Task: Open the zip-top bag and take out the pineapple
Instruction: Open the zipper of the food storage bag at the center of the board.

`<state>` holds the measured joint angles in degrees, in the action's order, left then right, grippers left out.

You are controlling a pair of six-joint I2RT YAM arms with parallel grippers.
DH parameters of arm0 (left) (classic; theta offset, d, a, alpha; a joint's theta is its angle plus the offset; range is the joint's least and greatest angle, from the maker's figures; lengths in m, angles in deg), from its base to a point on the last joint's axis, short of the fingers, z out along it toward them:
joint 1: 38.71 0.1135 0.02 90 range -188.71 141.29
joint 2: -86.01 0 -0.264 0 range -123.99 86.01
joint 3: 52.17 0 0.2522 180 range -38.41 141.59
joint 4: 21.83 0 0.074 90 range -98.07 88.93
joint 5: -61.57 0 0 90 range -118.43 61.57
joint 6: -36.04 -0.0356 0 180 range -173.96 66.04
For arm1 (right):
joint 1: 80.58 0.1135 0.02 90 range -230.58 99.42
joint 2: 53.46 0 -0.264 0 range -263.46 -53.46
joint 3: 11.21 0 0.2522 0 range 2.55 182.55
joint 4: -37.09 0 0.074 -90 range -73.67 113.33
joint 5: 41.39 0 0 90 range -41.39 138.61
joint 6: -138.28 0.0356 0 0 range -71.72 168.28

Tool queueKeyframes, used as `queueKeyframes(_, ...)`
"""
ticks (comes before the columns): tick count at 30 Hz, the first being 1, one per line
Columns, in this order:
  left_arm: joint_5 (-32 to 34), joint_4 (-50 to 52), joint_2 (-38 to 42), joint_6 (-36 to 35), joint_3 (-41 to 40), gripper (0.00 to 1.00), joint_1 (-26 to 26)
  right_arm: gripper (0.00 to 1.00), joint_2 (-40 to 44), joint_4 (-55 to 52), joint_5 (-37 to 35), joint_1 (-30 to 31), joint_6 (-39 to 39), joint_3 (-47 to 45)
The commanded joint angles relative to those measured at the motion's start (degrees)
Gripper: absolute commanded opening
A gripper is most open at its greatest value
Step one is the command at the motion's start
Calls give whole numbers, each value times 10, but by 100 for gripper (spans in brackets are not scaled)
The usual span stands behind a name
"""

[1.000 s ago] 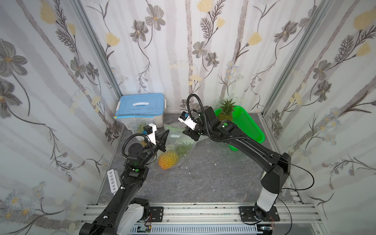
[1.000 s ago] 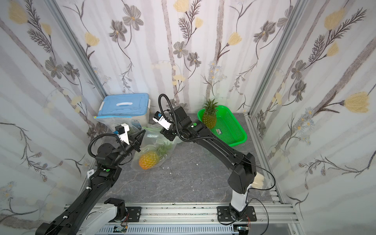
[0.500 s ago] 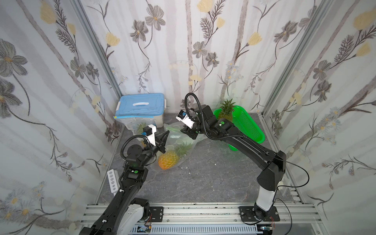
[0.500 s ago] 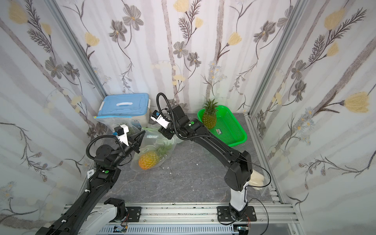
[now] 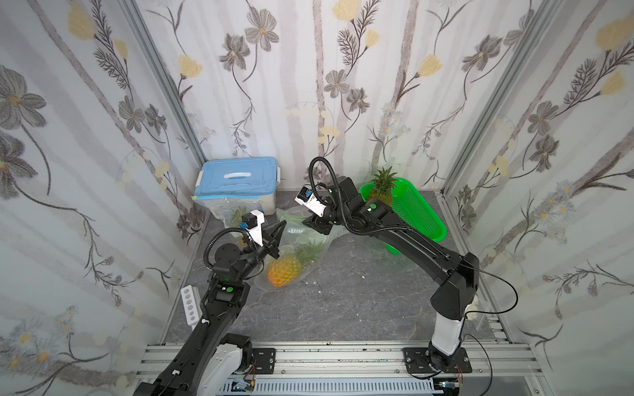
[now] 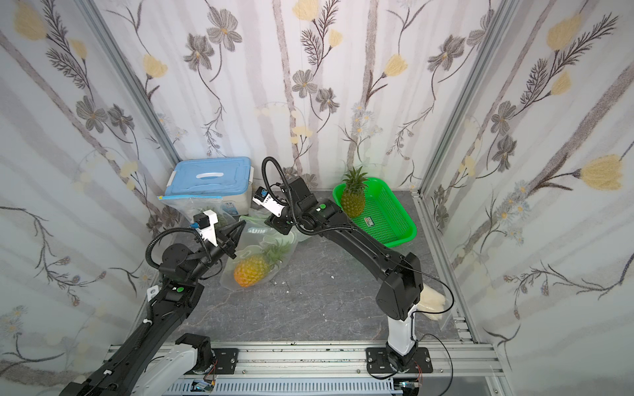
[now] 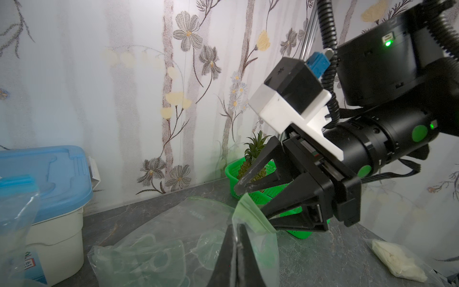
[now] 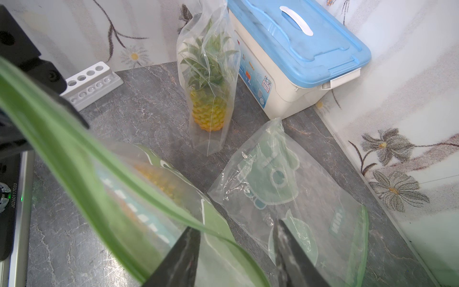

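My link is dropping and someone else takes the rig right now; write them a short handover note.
Tools: left tool shut on the zip-top bag at its green rim; right tool open, jaws apart beside that rim, clamping nothing.
Things: pineapple inside the bag, lying on its side on the table.
Done: rim raised off the table; mouth looks partly parted.
Left: spread the mouth wide, reach in, take the pineapple out.

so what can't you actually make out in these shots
- How far the zip-top bag is unzipped: both top views, mouth sits partly under the right gripper; right wrist view, seal blurred against the lens.
- The pineapple inside: right wrist view, a yellow smear behind printed plastic.
- The storage box label: print too small, every view.
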<state>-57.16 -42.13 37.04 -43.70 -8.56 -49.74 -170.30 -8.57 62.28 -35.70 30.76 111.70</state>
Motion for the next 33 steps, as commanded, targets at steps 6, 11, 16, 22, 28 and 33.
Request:
queueKeyframes(6, -5, -35, 8, -15, 2, 0, 0, 35, -35, -27, 66, 0, -33, 27)
queueKeyframes(11, -3, -34, 1, -13, 4, 0, 0, 0, -30, -30, 48, 0, -25, 23)
queueKeyframes(16, 5, -21, -11, -8, 15, 0, -2, 0, -2, -30, 0, 0, 13, 21)
queueKeyframes(22, 8, 60, -15, -4, 61, 36, -10, 0, 42, -57, -62, 0, 93, 33)
queueKeyframes(28, 8, 102, 20, 59, 84, 61, -25, 0, 66, -115, -172, 0, 202, 67)
queueKeyframes(33, 10, 141, 41, 108, 76, 65, -84, 0, 75, -133, -201, 5, 259, 66)
